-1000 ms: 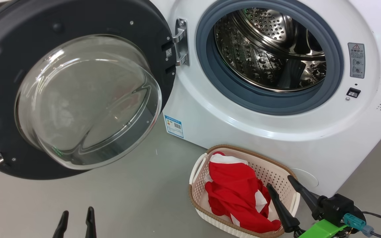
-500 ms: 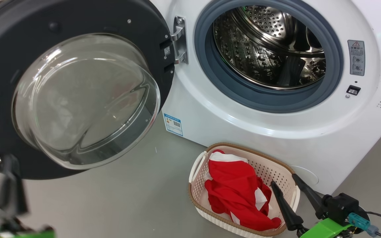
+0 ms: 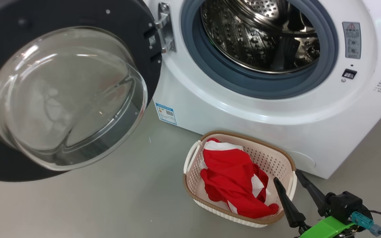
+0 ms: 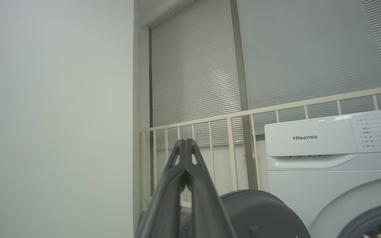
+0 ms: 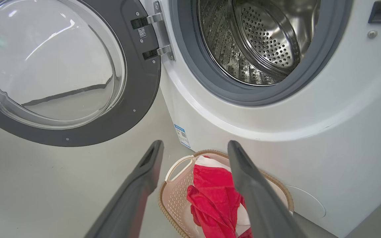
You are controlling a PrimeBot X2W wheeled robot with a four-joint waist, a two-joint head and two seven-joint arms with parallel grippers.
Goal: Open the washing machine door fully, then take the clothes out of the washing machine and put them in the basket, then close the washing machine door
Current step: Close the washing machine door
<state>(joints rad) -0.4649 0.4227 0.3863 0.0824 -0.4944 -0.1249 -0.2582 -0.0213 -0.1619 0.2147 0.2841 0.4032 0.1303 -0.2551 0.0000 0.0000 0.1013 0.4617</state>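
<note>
- Red soft clothes are in our cream perforated basket; black-rimmed round glass door hangs open.
- Stiff, heavyish: we'd push its outer rim. Right claw spread empty, left claw pinched shut.

The right gripper sits low on the robot's right side. Its two long dark fingers are spread wide apart and hold nothing. The left gripper has its fingers pressed together at the tips.
</note>
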